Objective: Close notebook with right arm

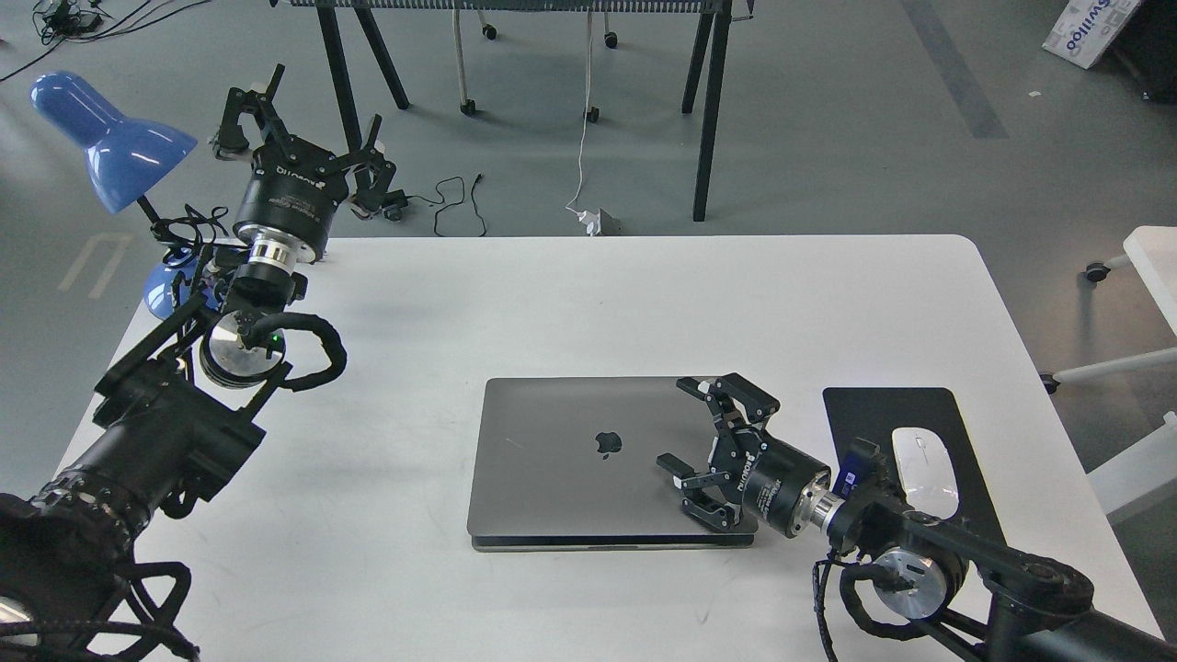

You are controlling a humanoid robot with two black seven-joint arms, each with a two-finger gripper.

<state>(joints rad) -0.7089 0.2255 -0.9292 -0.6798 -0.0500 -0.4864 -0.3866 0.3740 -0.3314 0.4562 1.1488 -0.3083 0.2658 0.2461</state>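
The notebook [570, 460] lies in the middle of the white table [552, 294]. Its space-grey lid is down almost flat on the base, dark apple logo up, with a thin dark gap along the front edge. My right gripper [685, 428] is open and rests over the lid's right part, its fingers [713, 391] spread across the lid. It holds nothing. The right arm comes in from the lower right, with a small blue part by the wrist. My left gripper [299, 110] is open and empty, held high beyond the table's far left corner.
A black mouse pad [855, 423] with a white mouse [924, 458] lies right of the notebook, beside my right wrist. A blue desk lamp [110, 138] stands at the far left corner. Table legs and cables are on the floor behind.
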